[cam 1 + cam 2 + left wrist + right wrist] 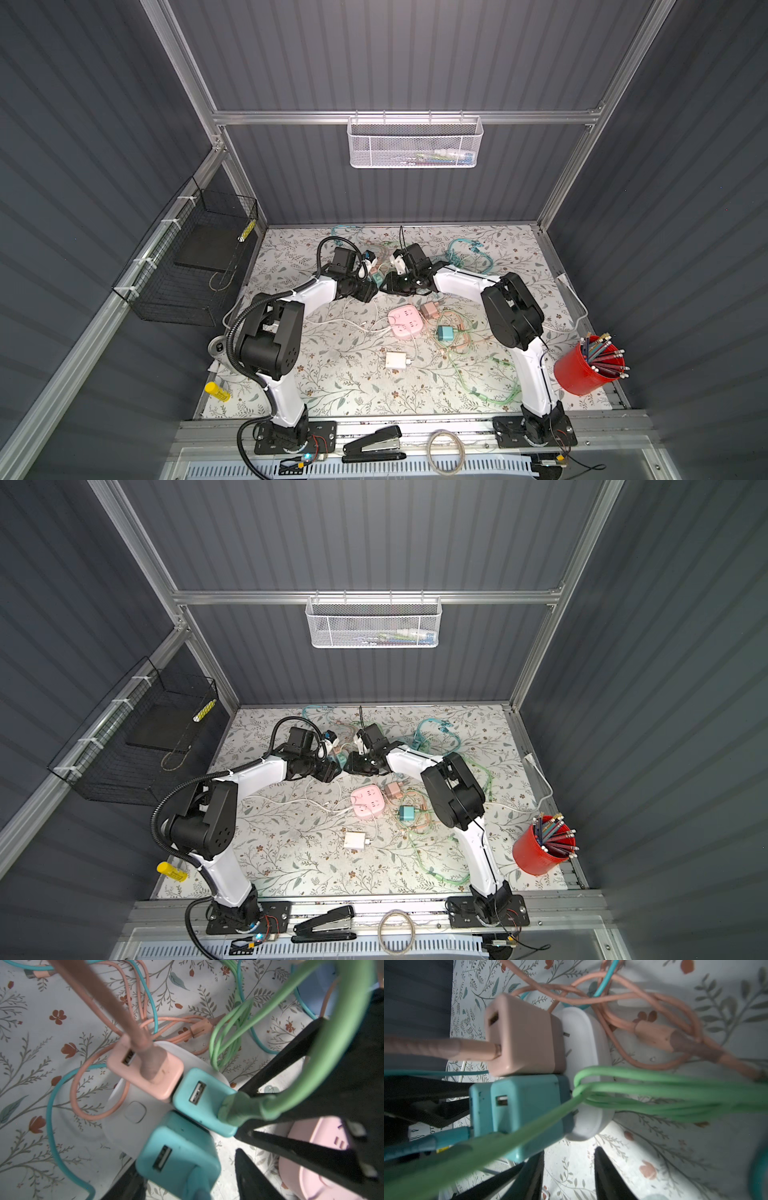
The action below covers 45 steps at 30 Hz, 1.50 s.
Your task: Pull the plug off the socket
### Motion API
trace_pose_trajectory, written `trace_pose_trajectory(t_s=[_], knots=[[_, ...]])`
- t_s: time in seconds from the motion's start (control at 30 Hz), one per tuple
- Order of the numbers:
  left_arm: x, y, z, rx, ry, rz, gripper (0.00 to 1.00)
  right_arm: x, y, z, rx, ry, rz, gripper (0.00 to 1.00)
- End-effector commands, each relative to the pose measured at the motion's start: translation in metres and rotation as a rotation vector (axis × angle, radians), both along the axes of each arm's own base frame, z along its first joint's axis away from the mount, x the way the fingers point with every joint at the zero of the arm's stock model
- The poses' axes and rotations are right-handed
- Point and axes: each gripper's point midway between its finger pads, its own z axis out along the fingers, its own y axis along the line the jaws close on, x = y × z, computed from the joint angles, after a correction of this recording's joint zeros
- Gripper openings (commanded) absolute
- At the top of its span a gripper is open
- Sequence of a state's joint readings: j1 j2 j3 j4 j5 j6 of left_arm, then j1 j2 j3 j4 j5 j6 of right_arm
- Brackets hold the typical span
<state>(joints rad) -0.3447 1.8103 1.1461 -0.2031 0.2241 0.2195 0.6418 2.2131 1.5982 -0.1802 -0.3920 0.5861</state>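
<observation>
In the left wrist view, the left gripper is seen with its fingers standing apart, and a teal plug is framed between them. One finger is met by the plug's edge, while a strip of the floral table is seen between the plug and the opposite finger. The plug is set over the rim of the white socket, which is found just beyond the fingertips; whether its prongs are seated cannot be told. Farther beyond the fingertips, a second teal plug carrying a green cable and a pink plug are seen side by side on the socket. In the right wrist view, the right gripper is shown with its fingers parted and bare table between them. The socket's rounded end is placed just past their tips, but whether it is pressed by them cannot be told.
</observation>
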Motion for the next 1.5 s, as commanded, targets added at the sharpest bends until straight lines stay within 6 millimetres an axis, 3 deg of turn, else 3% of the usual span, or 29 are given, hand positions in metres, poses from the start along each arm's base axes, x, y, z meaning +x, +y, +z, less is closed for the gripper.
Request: trace_pose_trajectory(t_s=[0.0, 0.27, 0.63, 1.47], knots=[[0.003, 0.001, 0.015, 0.03, -0.037, -0.026, 0.66, 0.003, -0.002, 0.021, 0.015, -0.043, -0.004, 0.43], [0.002, 0.009, 0.017, 0.054, -0.063, -0.031, 0.67, 0.002, -0.002, 0.029, 0.048, -0.057, -0.004, 0.45], [0.008, 0.013, 0.016, 0.06, -0.11, -0.089, 0.7, 0.013, -0.014, 0.022, 0.035, -0.027, -0.048, 0.42], [0.012, -0.001, 0.009, 0.031, -0.143, -0.222, 0.66, 0.028, -0.015, -0.01, -0.053, 0.053, -0.064, 0.36]])
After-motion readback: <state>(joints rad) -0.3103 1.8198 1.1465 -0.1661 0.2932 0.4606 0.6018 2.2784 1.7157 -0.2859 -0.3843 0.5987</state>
